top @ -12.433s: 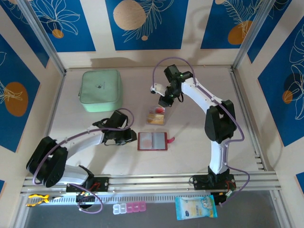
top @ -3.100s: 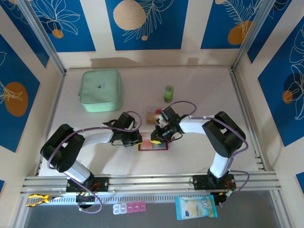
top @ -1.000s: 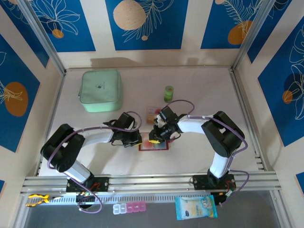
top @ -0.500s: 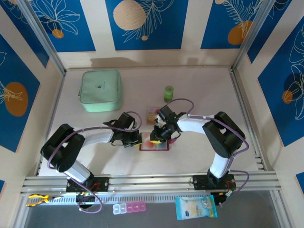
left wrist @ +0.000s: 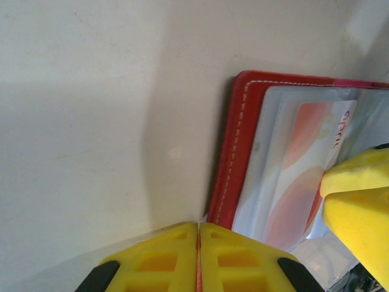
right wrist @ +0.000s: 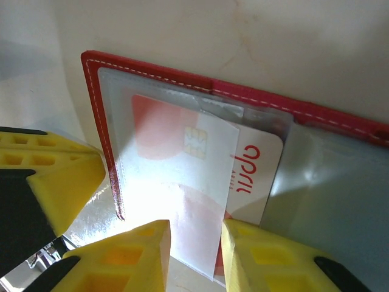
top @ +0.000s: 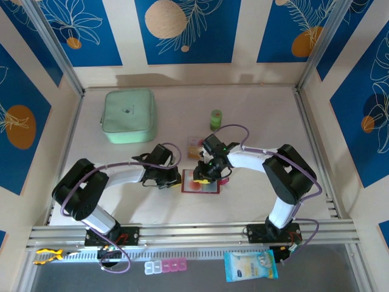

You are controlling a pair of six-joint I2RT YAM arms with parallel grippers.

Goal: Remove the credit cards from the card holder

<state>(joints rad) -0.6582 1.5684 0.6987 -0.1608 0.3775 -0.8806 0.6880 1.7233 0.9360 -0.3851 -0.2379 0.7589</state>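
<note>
The card holder (top: 209, 188) has slid rightward (right tool (right wrist: 193, 246) loosening).

A mint-green pouch (top: 129, 115) is lying flat on the table (top: 267, 109). A small green tub (top: 216, 120) is standing well to the pouch's right, while a pill box (top: 166, 266) and a blue packet (top: 251, 265) are lying far nearer than the pouch.

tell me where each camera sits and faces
top external: above, behind the bases, looking down on the table; both arms, left gripper and right gripper at the card holder.
left wrist: low on left arm, facing the card holder's edge; own shut fingers.
right wrist: on right arm, facing down on a credit card; own parted fingers.
shared: both wrist views show that card.
</note>
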